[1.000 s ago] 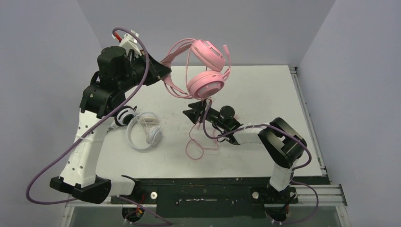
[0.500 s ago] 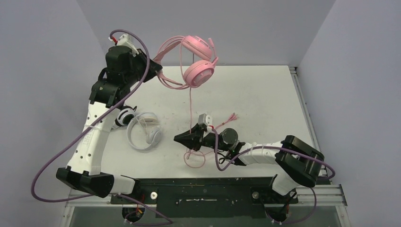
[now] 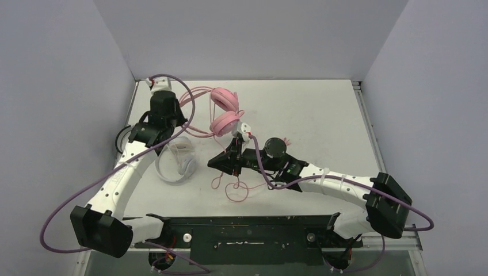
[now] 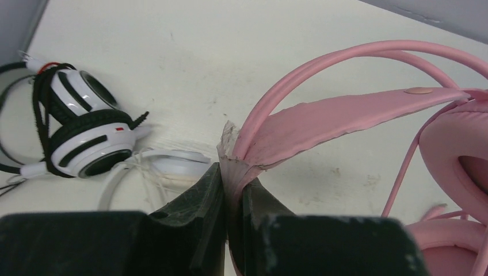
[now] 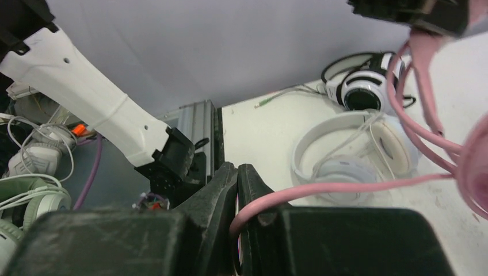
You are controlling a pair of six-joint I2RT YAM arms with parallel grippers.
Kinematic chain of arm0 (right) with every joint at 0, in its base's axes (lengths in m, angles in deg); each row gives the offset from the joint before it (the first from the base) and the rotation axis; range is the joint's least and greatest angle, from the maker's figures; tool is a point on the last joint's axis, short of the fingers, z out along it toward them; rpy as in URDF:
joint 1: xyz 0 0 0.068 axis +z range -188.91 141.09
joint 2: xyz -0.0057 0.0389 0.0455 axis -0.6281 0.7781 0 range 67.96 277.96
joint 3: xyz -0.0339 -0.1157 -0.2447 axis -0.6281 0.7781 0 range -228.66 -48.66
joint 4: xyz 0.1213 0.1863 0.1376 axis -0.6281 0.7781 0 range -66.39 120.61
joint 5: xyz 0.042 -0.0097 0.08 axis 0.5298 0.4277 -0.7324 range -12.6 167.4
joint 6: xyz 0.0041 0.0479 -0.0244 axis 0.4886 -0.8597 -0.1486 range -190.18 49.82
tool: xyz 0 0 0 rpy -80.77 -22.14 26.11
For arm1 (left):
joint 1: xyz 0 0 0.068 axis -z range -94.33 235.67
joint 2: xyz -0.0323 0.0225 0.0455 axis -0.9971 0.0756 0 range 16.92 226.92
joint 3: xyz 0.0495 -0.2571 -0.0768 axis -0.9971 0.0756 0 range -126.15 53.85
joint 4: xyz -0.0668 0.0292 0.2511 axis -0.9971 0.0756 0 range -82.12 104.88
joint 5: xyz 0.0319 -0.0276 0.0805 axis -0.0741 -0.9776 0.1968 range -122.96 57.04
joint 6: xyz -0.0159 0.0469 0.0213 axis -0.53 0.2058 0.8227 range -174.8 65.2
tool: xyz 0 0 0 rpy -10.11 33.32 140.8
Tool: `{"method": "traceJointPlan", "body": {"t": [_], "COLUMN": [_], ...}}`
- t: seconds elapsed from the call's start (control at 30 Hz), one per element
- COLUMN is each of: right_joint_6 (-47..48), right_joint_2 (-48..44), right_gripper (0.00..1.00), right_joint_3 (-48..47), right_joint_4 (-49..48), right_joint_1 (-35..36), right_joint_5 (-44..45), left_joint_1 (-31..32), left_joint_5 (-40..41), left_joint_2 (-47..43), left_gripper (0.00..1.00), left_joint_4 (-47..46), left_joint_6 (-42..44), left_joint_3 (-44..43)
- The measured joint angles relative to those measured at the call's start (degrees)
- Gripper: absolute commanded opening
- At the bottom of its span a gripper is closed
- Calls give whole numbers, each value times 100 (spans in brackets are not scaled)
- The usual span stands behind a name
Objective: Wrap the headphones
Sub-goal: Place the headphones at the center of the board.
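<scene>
The pink headphones (image 3: 224, 109) hang over the table's back middle, and their headband (image 4: 345, 115) is pinched in my left gripper (image 3: 185, 123), which is shut on the band's torn end (image 4: 230, 178). The pink cable (image 3: 232, 172) drops from the earcups into my right gripper (image 3: 214, 163), shut on it (image 5: 237, 169), then lies in loose loops (image 3: 233, 191) on the table. The all-white headphones (image 3: 175, 161) lie flat below my left wrist. The black-and-white headphones (image 4: 86, 132) sit by the left wall, mostly hidden in the top view.
A purple-grey wall (image 3: 69, 115) stands close behind the left arm. The table's near edge has a metal rail (image 3: 259, 227). Beyond the table's near edge, more headsets (image 5: 34, 201) lie lower down. The table's right half (image 3: 328, 121) is bare.
My left arm has come down and carried the pink headphones from high in the air to lower above the table. My right gripper has shut on the pink cable and moved up and toward the table's near edge.
</scene>
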Motion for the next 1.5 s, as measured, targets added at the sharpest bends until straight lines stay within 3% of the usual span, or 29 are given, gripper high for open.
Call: {"method": "traceJointPlan", "body": {"t": [0.17,0.33,0.5,0.63,0.8,0.97,1.17,1.33,1.43,1.5], "right_joint_6": [-24,503,1412,1843,2070,2356,2649,2726,2695,2614], "right_joint_2": [-44,192,879,1086,1084,1084,1051,1021,758,380], "right_gripper": [3,3,6,9,12,17,12,14,31,36], "right_joint_3": [-595,-1657,-2647,-2734,-2734,-2916,-3032,-2900,-2435,-1937], "right_joint_4": [1394,3303,5007,5842,6172,6559,6636,6524,6231,6017], "right_joint_1": [-682,-1644,-1858,-1871,-1871,-1871,-1875,-1878,-1880,-1880], "right_joint_5": [-463,-1161,-1596,-1687,-1606,-826,92,358,450,516], "left_joint_1": [313,1040,1436,1513,1569,1655,1698,1696,1696,1696], "left_joint_5": [647,1084,1196,1196,1001,815,625,404,367,361], "left_joint_2": [-437,-649,-470,-168,24,358,437,446,520,562], "left_gripper": [0,0,0,0,0,0,0,0,0,0], "left_joint_4": [-393,-555,-264,81,422,879,1113,1268,1392,1408], "left_joint_6": [1058,2236,3014,3270,3305,3342,3359,3222,3121,3071], "left_joint_3": [452,577,568,568,501,72,20,0,-129,-175]}}
